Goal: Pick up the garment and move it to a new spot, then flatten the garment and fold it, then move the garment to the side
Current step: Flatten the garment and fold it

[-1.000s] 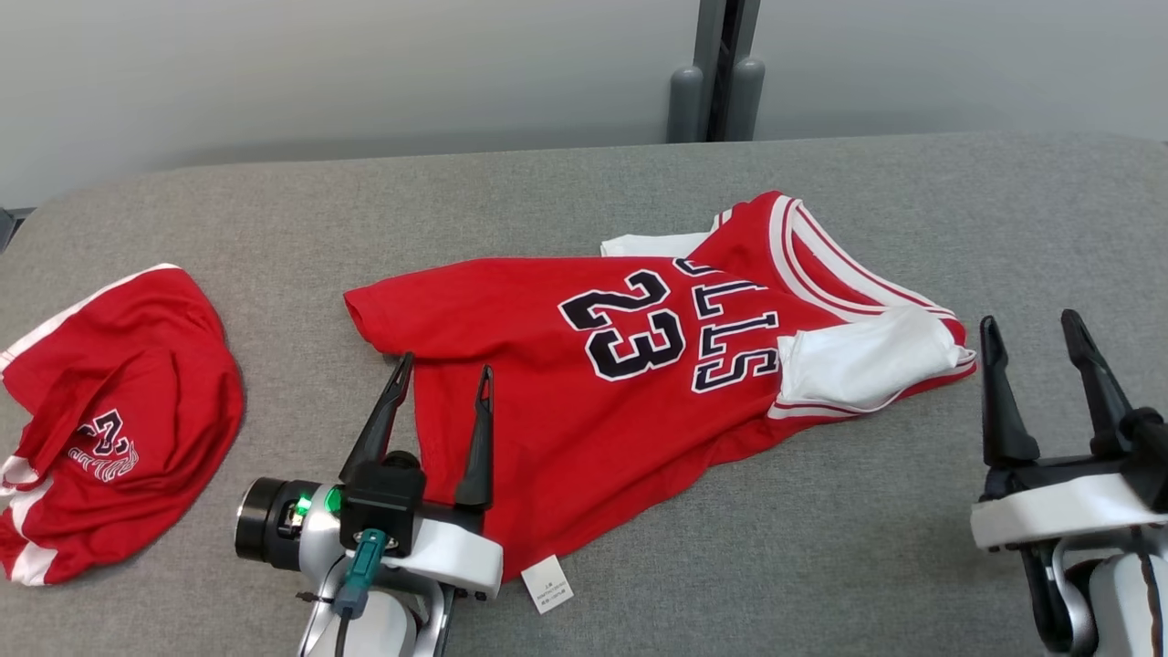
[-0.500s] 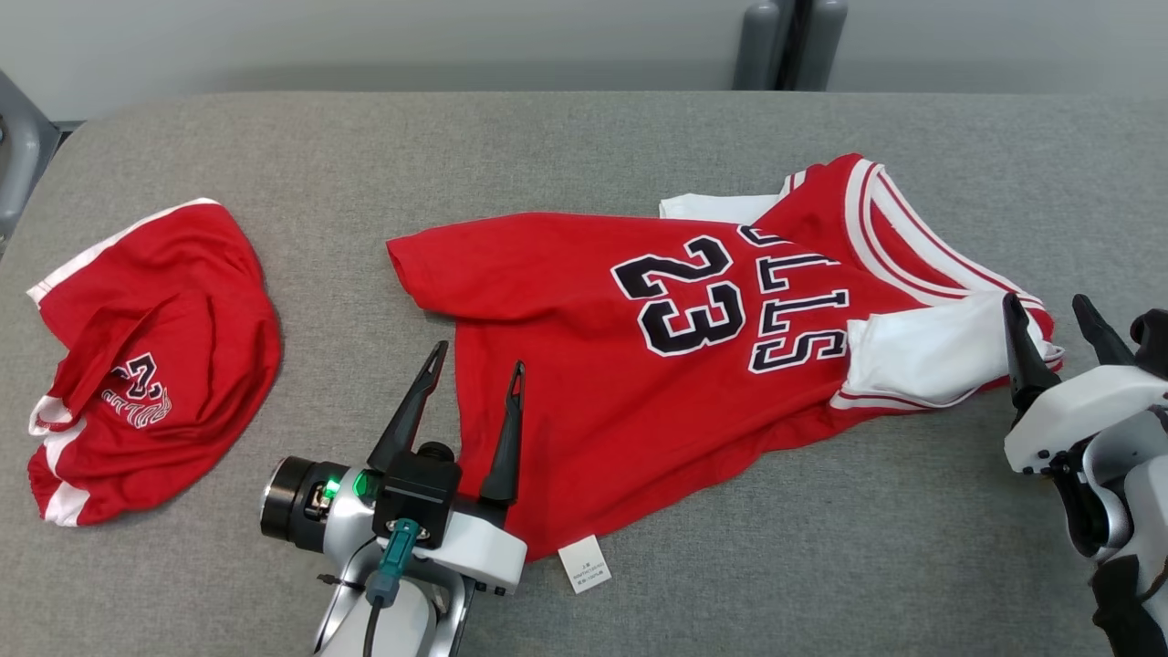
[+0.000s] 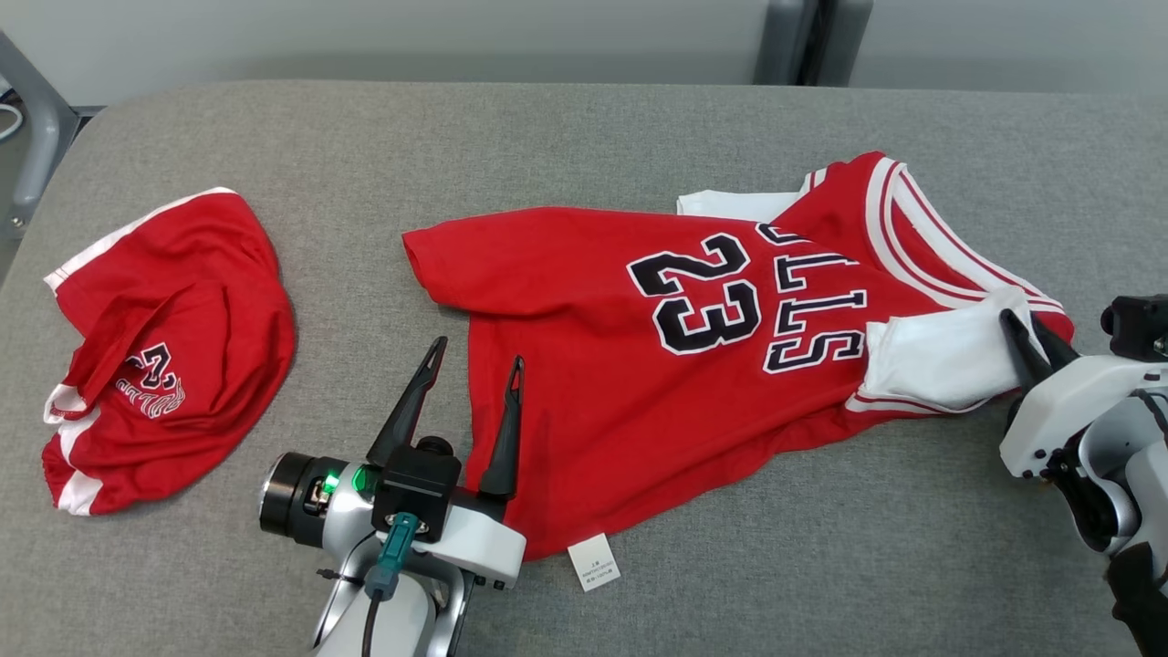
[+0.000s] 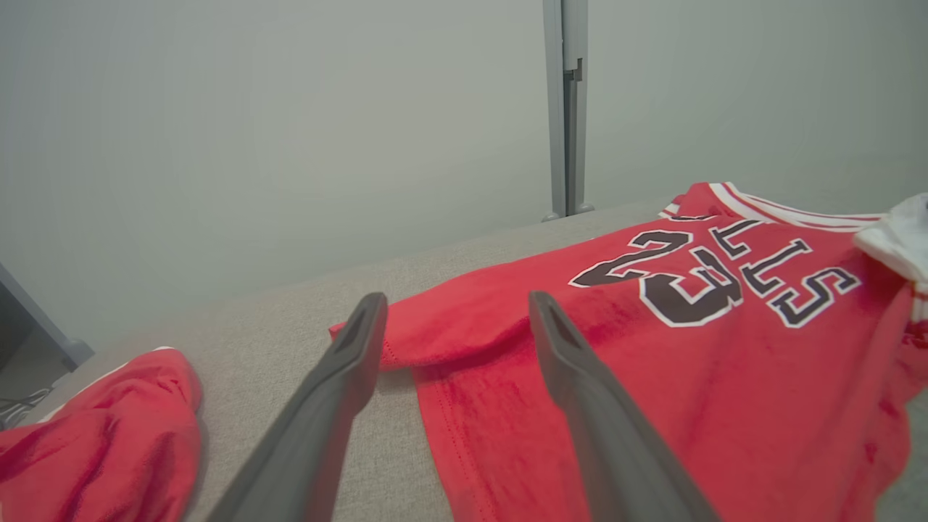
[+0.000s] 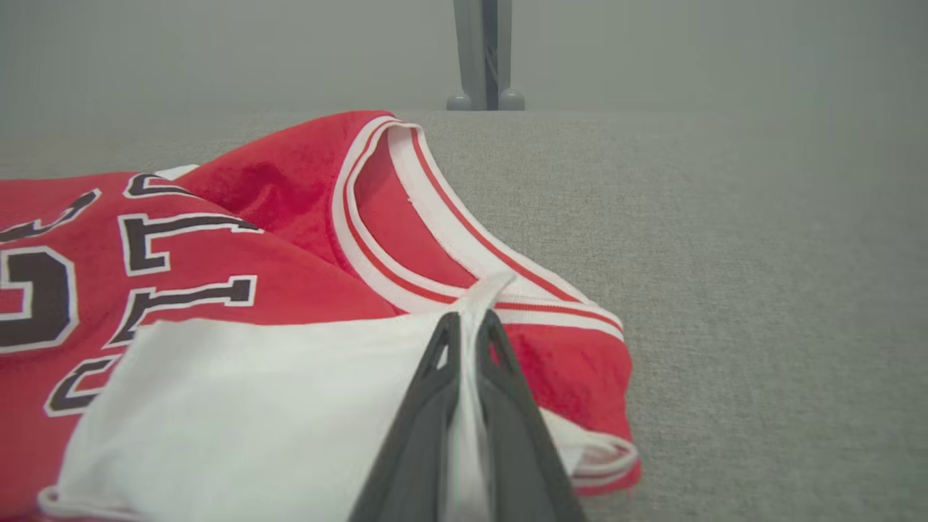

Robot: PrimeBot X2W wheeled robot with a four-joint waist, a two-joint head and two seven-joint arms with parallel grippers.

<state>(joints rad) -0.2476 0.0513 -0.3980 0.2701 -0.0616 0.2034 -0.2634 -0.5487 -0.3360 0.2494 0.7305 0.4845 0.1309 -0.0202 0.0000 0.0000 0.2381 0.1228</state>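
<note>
The garment [image 3: 639, 365], a red jersey with "23" and black lettering, lies spread on the grey table [image 3: 547, 128], collar to the right. My right gripper [image 3: 1022, 321] is at its right end, shut on the edge of the folded white sleeve [image 5: 254, 391]. In the right wrist view a thin strip of white fabric is pinched between the two fingers of that gripper [image 5: 470, 319]. My left gripper [image 3: 479, 352] stands open at the jersey's lower-left hem; in the left wrist view the hem of the garment [image 4: 652, 362] lies between the spread fingers of that gripper [image 4: 457, 299], not held.
A second red garment [image 3: 164, 347] lies crumpled at the table's left end. A white label [image 3: 593, 563] sticks out from the jersey's near hem. A grey post [image 3: 812, 41] stands behind the table, a metal frame [image 3: 32, 137] at the far left.
The head camera has shifted. My right gripper has moved in from the right to the white sleeve and closed on it. The left gripper stays open at the hem.
</note>
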